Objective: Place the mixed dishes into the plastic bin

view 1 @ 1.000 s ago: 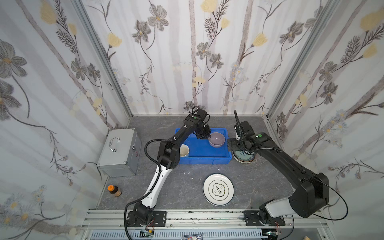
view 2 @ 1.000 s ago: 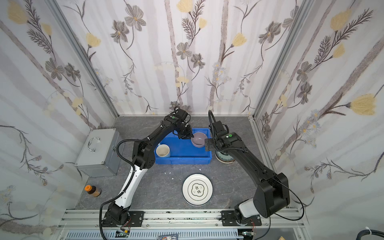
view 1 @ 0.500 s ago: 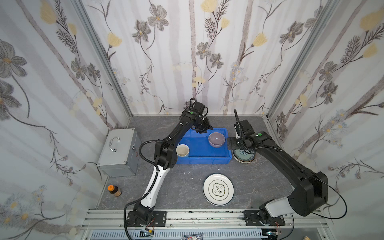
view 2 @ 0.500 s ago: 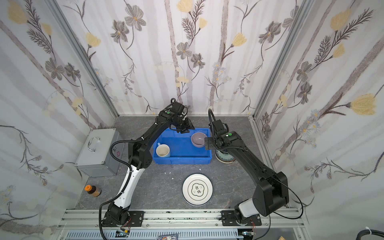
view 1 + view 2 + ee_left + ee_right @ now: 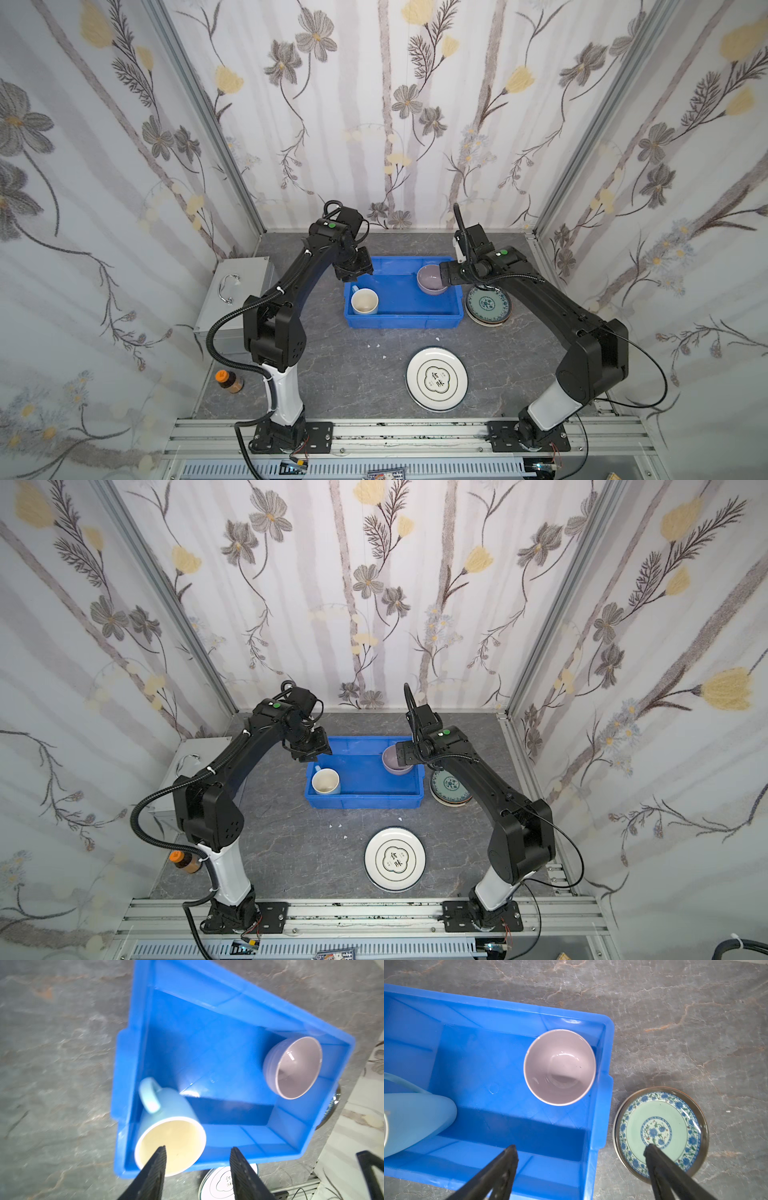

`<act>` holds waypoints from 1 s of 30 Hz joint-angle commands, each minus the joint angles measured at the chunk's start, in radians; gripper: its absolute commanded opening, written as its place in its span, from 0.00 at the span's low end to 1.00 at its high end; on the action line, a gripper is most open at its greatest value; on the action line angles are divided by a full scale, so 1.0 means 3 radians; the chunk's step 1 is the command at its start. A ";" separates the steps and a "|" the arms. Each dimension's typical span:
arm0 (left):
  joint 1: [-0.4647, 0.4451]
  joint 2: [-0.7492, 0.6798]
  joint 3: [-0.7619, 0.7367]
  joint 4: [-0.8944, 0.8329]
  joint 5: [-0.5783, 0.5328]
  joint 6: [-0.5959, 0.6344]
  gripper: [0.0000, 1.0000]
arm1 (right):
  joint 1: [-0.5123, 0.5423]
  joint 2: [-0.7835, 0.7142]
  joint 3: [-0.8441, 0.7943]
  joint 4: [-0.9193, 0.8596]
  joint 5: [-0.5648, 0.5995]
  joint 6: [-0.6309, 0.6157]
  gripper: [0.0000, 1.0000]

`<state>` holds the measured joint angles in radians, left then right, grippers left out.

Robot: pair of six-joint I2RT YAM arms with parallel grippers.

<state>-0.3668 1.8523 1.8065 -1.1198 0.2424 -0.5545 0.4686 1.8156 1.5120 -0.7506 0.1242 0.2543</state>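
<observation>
The blue plastic bin stands mid-table. Inside it the pale blue mug is at the near left and the lilac bowl at the far right. A teal-patterned plate tops a stack of plates just right of the bin. A white plate lies in front of it. My left gripper hangs open and empty over the bin's far left corner. My right gripper hovers open and empty over the bin's right wall.
A grey metal case lies at the left wall. A small brown bottle with an orange cap stands near the left arm's base. Flowered walls close in three sides, and a metal rail runs along the front.
My left gripper has opened wider and swung from beside the bowl to the bin's far left corner. The right arm has shifted a little left and back.
</observation>
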 commanded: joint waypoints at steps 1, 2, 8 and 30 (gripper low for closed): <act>-0.0001 -0.0254 -0.0353 -0.0003 -0.0130 -0.0022 0.52 | 0.0040 0.0115 0.0146 0.0059 -0.0097 -0.0105 0.95; 0.0001 -0.0326 -0.0464 0.0005 -0.0154 -0.0044 0.52 | 0.0053 0.0140 0.0174 0.0048 -0.0106 -0.0106 0.95; 0.0006 -0.0563 -0.0872 0.0097 -0.0261 -0.0131 0.51 | 0.0110 0.0186 0.0181 0.0036 -0.0138 -0.0101 0.95; -0.0079 0.0026 -0.0800 0.0264 -0.0211 -0.0012 0.29 | 0.0125 -0.0069 -0.0107 -0.0016 0.0088 -0.0020 0.95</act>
<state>-0.3859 1.8427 1.5440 -1.0306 0.1852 -0.5758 0.5053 1.8072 1.4887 -0.7639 0.1253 0.2352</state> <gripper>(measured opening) 0.312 0.954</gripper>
